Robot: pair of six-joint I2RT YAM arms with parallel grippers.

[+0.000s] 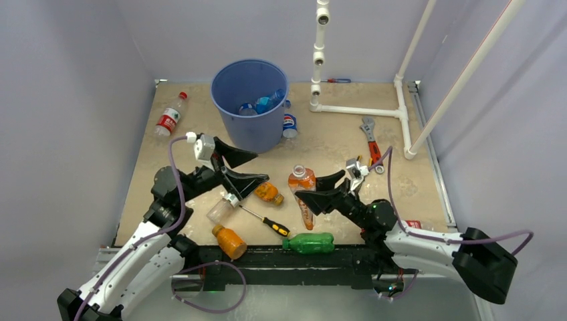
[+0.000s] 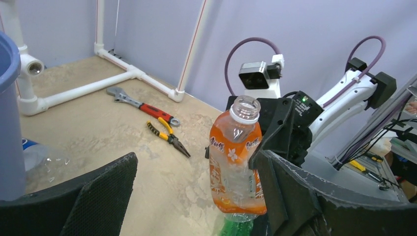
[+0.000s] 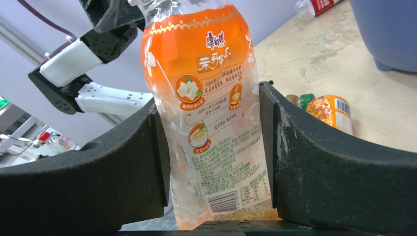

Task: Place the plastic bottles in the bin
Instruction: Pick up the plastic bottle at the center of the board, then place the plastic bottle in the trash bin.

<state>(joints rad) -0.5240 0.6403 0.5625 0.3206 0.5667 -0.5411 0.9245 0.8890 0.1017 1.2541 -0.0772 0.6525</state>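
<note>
Bottle [image 3: 206, 98] base hidden between right fingers [image 3: 334, 167], bin [image 3: 388, 29] cropped

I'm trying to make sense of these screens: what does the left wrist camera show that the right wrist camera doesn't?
Only the left wrist view: a wrench, pliers and white pipes. Only the right wrist view: a small orange bottle and a red-label bottle, both lying down. Both views: the orange-label bottle clamped in the right gripper, and part of the blue bin.

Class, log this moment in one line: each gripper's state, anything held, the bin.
left gripper: open, empty | right gripper: shut on orange-label bottle | bin: bottles inside
</note>
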